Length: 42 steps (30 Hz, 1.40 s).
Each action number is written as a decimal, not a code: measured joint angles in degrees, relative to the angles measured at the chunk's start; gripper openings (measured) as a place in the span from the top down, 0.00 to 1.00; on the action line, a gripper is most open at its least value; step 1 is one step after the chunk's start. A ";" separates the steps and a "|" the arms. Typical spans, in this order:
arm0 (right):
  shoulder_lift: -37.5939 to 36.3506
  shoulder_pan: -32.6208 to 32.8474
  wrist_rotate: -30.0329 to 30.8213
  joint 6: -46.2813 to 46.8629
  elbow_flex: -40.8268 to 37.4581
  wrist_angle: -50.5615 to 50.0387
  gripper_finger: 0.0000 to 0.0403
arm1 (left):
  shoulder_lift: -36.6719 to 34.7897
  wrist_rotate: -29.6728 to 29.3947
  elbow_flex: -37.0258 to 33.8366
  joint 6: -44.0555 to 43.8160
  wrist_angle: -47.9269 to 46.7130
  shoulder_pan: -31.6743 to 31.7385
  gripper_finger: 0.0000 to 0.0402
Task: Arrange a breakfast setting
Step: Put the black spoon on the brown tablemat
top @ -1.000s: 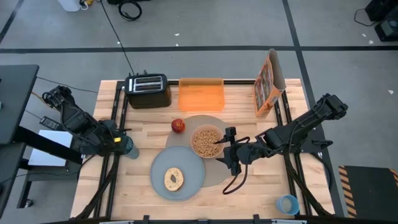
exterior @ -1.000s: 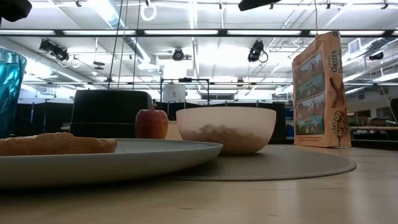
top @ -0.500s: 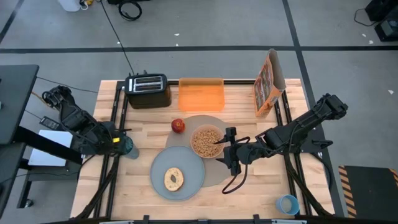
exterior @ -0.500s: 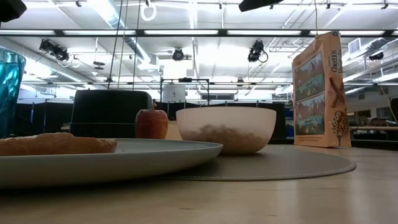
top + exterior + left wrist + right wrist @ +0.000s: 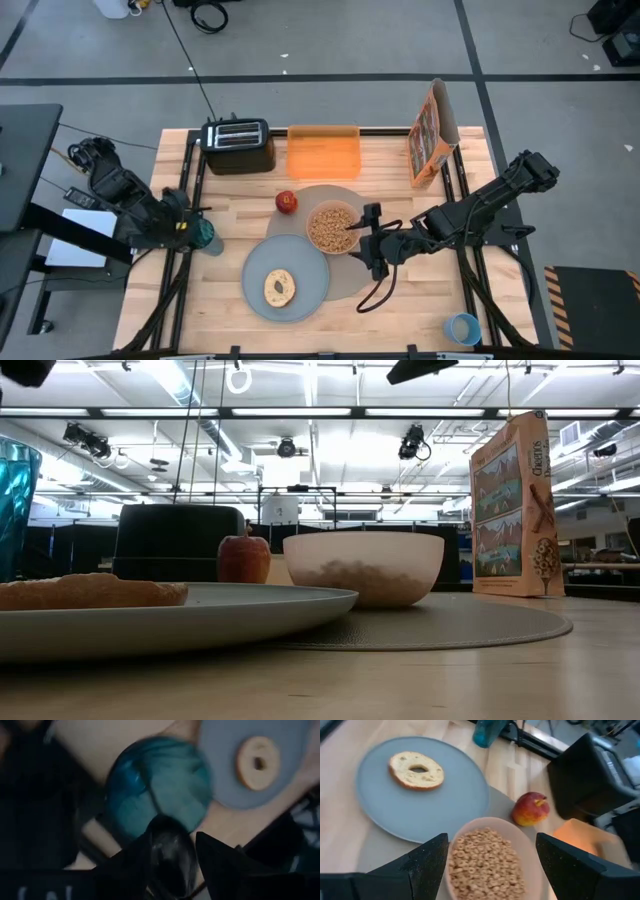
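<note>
Slightly shifted since the earlier frame, the left gripper (image 5: 190, 228) sits at the blue cup (image 5: 205, 238), its grip unclear. On the taupe mat (image 5: 345, 275) rest grey plate (image 5: 300, 290), cereal-filled pink bowl (image 5: 332, 228), bagel (image 5: 279, 288) and apple (image 5: 286, 202); the right gripper (image 5: 367, 240), jaws spread, straddles the bowl, holding nothing.

Grey plate (image 5: 287, 278) with tan, pale-centred bagel (image 5: 279, 288). Pale pink bowl (image 5: 332, 228) (golden-brown cereal inside). Red apple (image 5: 287, 202), yellow patch on skin. Taupe mat (image 5: 345, 275). Translucent blue-teal cup (image 5: 206, 238). Black toaster (image 5: 238, 146). Orange tray (image 5: 323, 152). Light wood table (image 5: 420, 300).
</note>
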 joint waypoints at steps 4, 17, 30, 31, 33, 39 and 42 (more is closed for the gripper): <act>0.00 0.00 5.58 -1.90 0.00 0.36 0.23 | 0.25 -7.34 3.36 13.86 2.30 0.00 0.61; 0.00 -2.46 25.11 -0.30 0.01 6.00 0.23 | 15.14 -11.72 13.66 60.18 21.02 -2.49 0.61; 0.03 -3.46 30.08 4.60 -0.01 6.59 0.23 | 35.49 -11.79 28.04 54.38 -4.48 -16.80 0.61; 0.04 -3.65 30.13 4.22 -0.01 6.72 0.23 | 35.91 -11.64 26.87 53.78 -4.23 -17.50 0.61; 0.04 -4.09 30.11 3.49 -0.01 6.99 0.23 | 36.23 -11.44 24.71 52.61 -4.17 -18.98 0.61; 0.04 -5.05 30.05 3.25 -0.01 7.43 0.23 | 36.61 -11.10 20.49 49.96 -4.08 -20.76 0.61; 0.04 -5.08 29.80 3.61 -0.03 7.57 0.23 | 36.43 -11.14 18.18 52.49 -4.45 -20.57 0.61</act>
